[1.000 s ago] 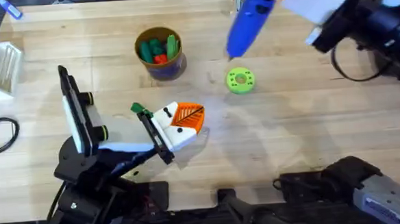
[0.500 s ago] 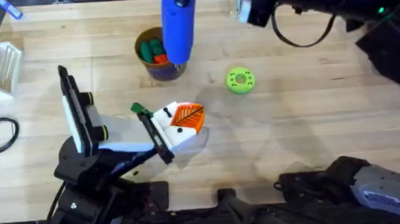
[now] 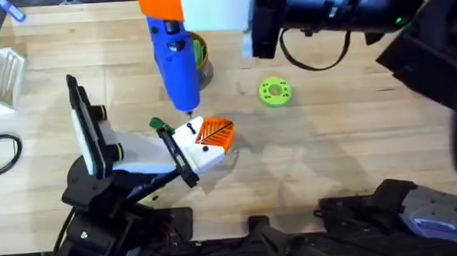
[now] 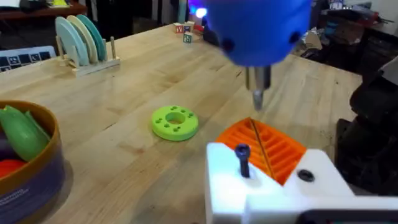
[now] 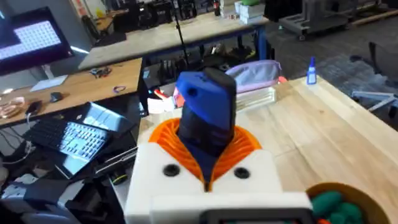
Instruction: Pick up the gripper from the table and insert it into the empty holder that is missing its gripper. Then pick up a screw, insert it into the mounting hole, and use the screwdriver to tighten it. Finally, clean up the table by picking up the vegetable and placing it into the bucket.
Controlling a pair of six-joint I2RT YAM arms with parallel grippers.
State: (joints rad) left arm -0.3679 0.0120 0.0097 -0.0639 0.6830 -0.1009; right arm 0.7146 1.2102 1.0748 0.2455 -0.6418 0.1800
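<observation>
The blue, pen-shaped plastic screwdriver (image 3: 175,64) hangs in my right gripper (image 5: 208,163), my white fingers with orange ribbed pads clenched around its smooth upper body. It points almost straight down, and its thin dark metal tip sits just above the white boxy plastic holder (image 3: 192,144). From my left wrist, the tip hovers over the orange ribbed wedge gripper piece (image 4: 268,146), which is seated in the holder, and a small dark screw (image 4: 242,157) stands upright in the holder's white face, just beside that wedge and a little apart from the tip. A second dark hole shows on the holder's other corner.

The holder is part of my left gripper (image 3: 181,150) itself, low over the table.

Behind the screwdriver stands the round bucket (image 4: 31,167) with its tan rim and blue-purple wall; a smooth green toy vegetable (image 4: 22,132) and something red lie inside. A flat, bright green disc with holes (image 3: 274,92) rests on the pale wooden table (image 3: 331,146), well apart from the holder.
</observation>
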